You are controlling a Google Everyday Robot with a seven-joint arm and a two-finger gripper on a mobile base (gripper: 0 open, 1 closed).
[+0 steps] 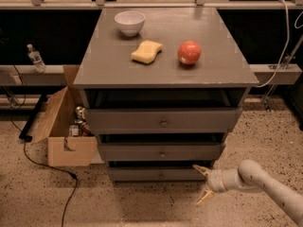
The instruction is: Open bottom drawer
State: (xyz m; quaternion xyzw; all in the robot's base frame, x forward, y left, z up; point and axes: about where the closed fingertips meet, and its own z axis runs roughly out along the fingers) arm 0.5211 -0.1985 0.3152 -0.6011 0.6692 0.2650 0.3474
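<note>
The bottom drawer [137, 174] is found at the foot of the grey cabinet, as the lowest of three fronts, beneath the middle drawer [142, 152] and the top drawer [132, 120]. Its small round knob [161, 176] is seen at mid-front, with nothing touching it. The pincer [202, 185] is held low above the speckled floor, just beside the right end of the bottom drawer's front, at the tip of the pale arm [265, 183] that is brought in from the lower right. Its two fingers are spread wide apart and nothing is gripped between them; the upper finger is placed close to the drawer's right corner, though whether contact is made there cannot be told. The knob is left well to the left of the pincer. The bottom drawer is judged to be shut or very nearly so, since its front appears to sit no further forward than those above it, although the shadow above it makes this uncertain. So the task is judged to be at the approach stage: the pincer is brought to the right height, while the alignment with the knob, the grasp and the pull are all yet to be done. On the tabletop [222, 65] a white bowl [129, 21], a yellow sponge [147, 51] and a red apple [189, 52] are set apart from one another.
</note>
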